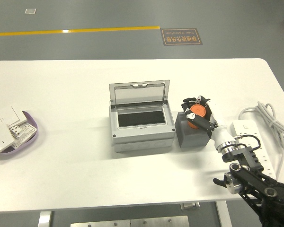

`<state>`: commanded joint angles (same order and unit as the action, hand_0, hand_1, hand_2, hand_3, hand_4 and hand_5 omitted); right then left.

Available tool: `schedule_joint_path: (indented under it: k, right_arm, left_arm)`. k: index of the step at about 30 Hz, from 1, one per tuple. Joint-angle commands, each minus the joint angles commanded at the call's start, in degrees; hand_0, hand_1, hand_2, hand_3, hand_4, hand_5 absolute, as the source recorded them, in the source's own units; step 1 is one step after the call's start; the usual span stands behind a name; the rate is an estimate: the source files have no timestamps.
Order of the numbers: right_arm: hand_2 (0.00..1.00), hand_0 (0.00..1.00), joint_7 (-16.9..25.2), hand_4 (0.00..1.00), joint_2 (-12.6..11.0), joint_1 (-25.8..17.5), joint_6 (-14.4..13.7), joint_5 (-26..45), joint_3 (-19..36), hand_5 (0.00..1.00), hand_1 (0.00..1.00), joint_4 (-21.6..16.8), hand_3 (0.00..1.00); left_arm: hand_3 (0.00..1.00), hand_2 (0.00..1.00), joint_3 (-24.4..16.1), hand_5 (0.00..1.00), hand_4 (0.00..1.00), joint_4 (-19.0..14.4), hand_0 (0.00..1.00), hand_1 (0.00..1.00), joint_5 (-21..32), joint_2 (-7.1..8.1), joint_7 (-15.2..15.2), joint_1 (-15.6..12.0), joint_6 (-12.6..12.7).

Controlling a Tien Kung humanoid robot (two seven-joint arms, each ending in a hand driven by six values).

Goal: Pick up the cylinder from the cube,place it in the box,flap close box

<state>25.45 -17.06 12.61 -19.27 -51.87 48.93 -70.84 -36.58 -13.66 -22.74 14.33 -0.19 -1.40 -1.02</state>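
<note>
- The right hand (198, 112) reaches in from the lower right corner, its black arm (255, 182) crossing the near right part of the white table (75, 179).
- Its fingers (202, 124) are curled around the orange cylinder (197, 114), clamped on it from several sides.
- The cylinder sits on top of the dark grey cube (189, 135); whether it touches the cube's top or is just lifted off cannot be told.
- The cube stands just right of the grey box (142, 135), near but apart from it.
- The box is open, its clear flap lid (139, 94) raised upright at the far side, its dark inside showing.
- A white power strip (255, 142) lies at the right edge, its cable (270, 116) looped on the far side of it.
- A purple tray (32, 135) holding white switch plates (7, 124) rests at the left edge, well apart from the box.
</note>
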Motion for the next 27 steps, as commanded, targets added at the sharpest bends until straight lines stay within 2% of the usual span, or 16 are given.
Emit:
schedule_joint_path:
  k: [4, 5, 10, 11, 27]
  right_arm:
    - [0.483, 0.569, 0.0, 0.625, 0.0, 0.0, 0.2, 0.1, 0.1, 0.064, 0.555, -0.2, 0.509]
    - [0.481, 0.522, 0.0, 0.683, 0.0, 0.0, 0.2, 0.1, 0.1, 0.126, 0.546, -0.3, 0.507]
    - [0.481, 0.522, -0.1, 0.683, 0.0, 0.1, 0.4, -0.2, -0.2, 0.126, 0.546, -0.1, 0.507]
    - [0.476, 0.519, -0.1, 0.724, 0.0, 0.0, 0.4, -0.2, -0.3, 0.146, 0.547, 0.0, 0.503]
    - [0.475, 0.517, -0.6, 0.734, 0.2, 0.4, -0.2, -0.7, -1.5, 0.156, 0.547, 1.8, 0.504]
  left_arm:
    - [0.692, 0.655, 0.2, 0.244, 0.814, 0.1, 0.606, 0.642, 0.2, -0.05, 0.0, -0.1, 0.0]
    - [0.689, 0.654, 0.2, 0.243, 0.813, 0.1, 0.603, 0.642, 0.2, -0.06, 0.0, -0.1, 0.0]
    - [0.689, 0.654, 0.3, 0.243, 0.813, 0.1, 0.603, 0.642, 0.3, -0.11, 0.0, 0.0, 0.0]
    - [0.691, 0.653, 0.3, 0.242, 0.812, 0.1, 0.603, 0.641, 0.2, -0.1, 0.0, 0.0, 0.0]
    - [0.688, 0.651, 0.0, 0.243, 0.811, 0.0, 0.602, 0.641, -0.1, -0.08, -0.1, 0.1, -0.1]
